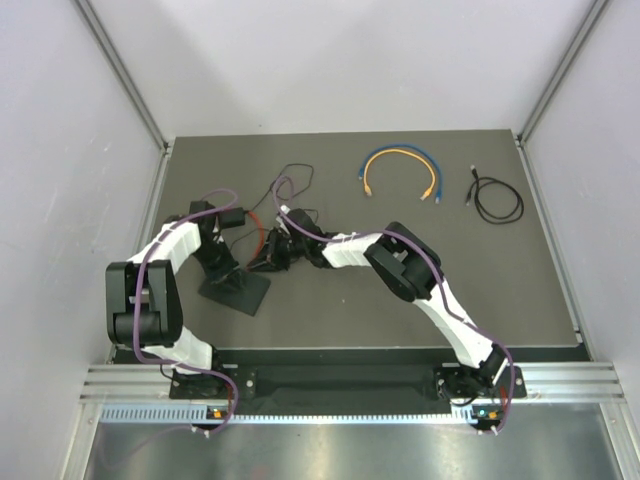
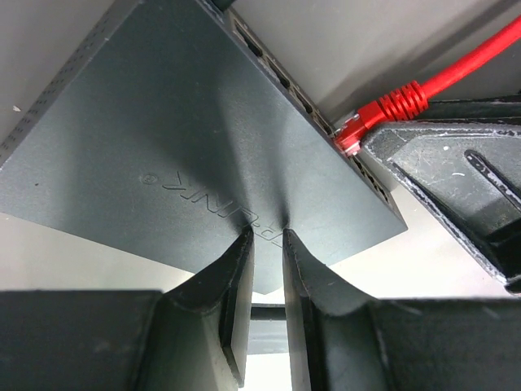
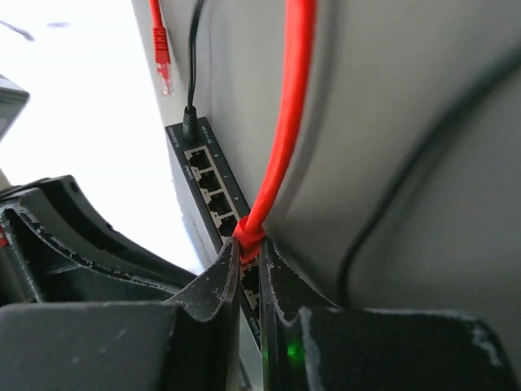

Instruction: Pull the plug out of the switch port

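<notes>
At the counter's [image 1: 400,300] left-centre, the left claw [image 2: 267,248] rests its slightly open fingertips on the flat top of the switch [image 2: 187,138]. To its right, the right claw [image 3: 248,257] is pressed onto the red plug [image 3: 247,236] where it enters the switch. Pulling with the latch tab unpressed could drag the switch out from under those fingertips — or let the claw slide up the red cable [image 3: 289,122]. The tab is hidden inside the grip.

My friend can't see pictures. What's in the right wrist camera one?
The right hand pinches a red plug at a port of the black switch. Its red cable runs upward, and a thin black cord is plugged in farther along.
</notes>
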